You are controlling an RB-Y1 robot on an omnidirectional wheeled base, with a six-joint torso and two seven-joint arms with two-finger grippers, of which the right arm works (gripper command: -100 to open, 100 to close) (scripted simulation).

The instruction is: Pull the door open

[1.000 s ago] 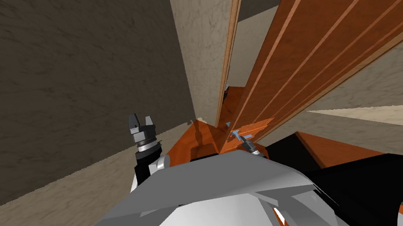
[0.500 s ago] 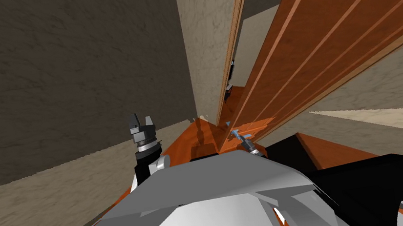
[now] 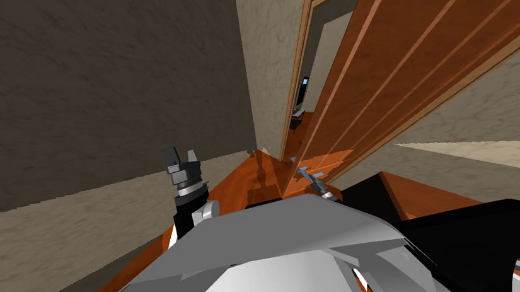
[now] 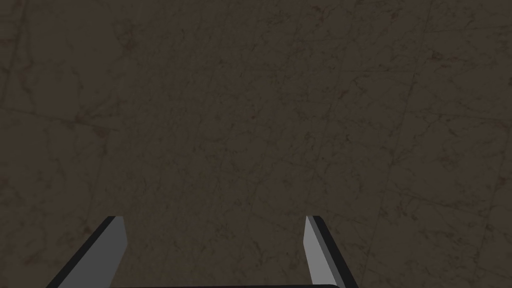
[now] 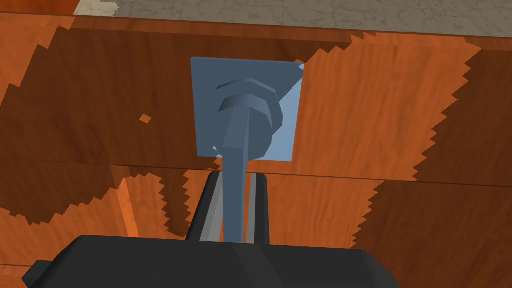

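1. Standing ajar at two o'clock in the head view, the reddish-brown door (image 3: 417, 49) is best drawn steadily along its arc; the left gripper (image 3: 181, 157) is seen at nine o'clock of the handle (image 3: 307, 174).
2. Left wrist view: its fingers (image 4: 112, 245) are spread wide, empty.
3. Right wrist view: the right gripper (image 5: 235, 176) is clamped on the blue-grey handle.

tight corner by the part-open door
the door (image 3: 428, 34) blocked the right side; a narrow gap (image 3: 325, 49) lay between its edge and the frame (image 3: 302, 46). the dark wall (image 3: 84, 83) closed the left, with the left gripper (image 3: 183, 158) seemingly clear of it.
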